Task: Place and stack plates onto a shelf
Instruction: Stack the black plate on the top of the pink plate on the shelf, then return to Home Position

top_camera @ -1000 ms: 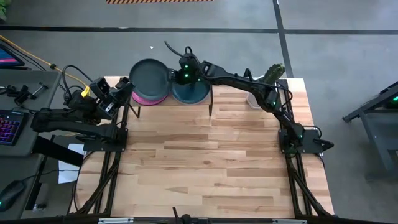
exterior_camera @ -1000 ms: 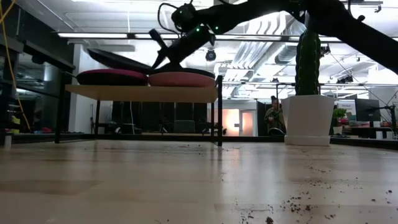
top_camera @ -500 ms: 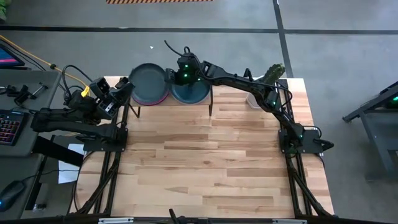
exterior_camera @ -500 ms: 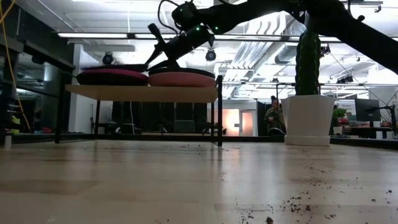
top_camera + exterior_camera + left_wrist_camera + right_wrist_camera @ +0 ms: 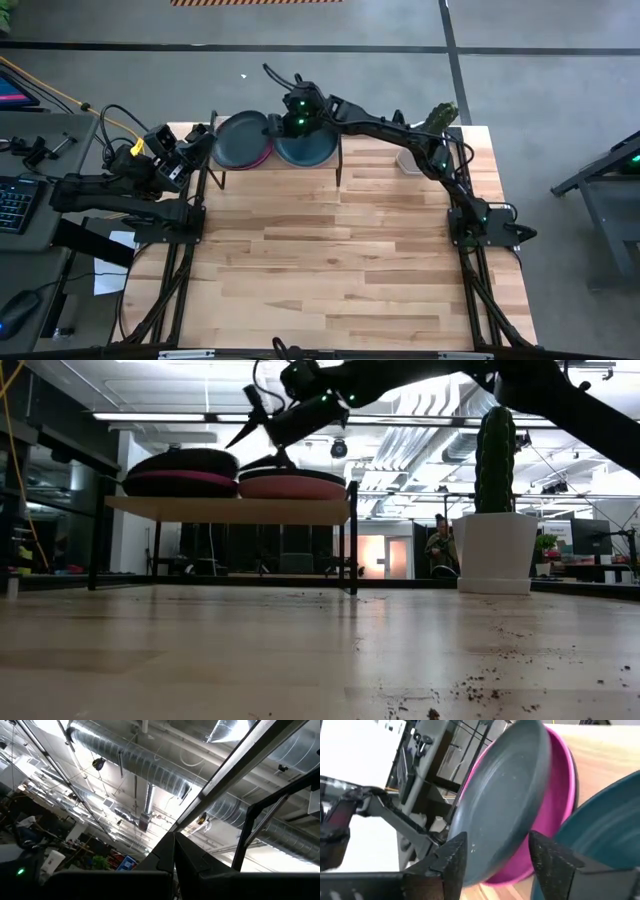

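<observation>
Up at the far edge of the surface (image 5: 340, 260), the right pincer (image 5: 272, 123) hovered open over the shelf (image 5: 225, 509), gripping nothing. Just beside it, the dark grey-green plate (image 5: 238, 140) lay on the magenta plate (image 5: 555, 805), next to the dark teal plate (image 5: 308, 148). Beside the surface's left edge, the left pincer (image 5: 203, 140) waited, shut.

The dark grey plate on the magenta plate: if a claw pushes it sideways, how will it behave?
The dark grey round matte plate would probably slide, not roll: it lies off-centre on the magenta round plate. It likely stays stiff; its rim keeps a clean curve. Both look shallow, so a firm push may carry it over the magenta rim.
</observation>
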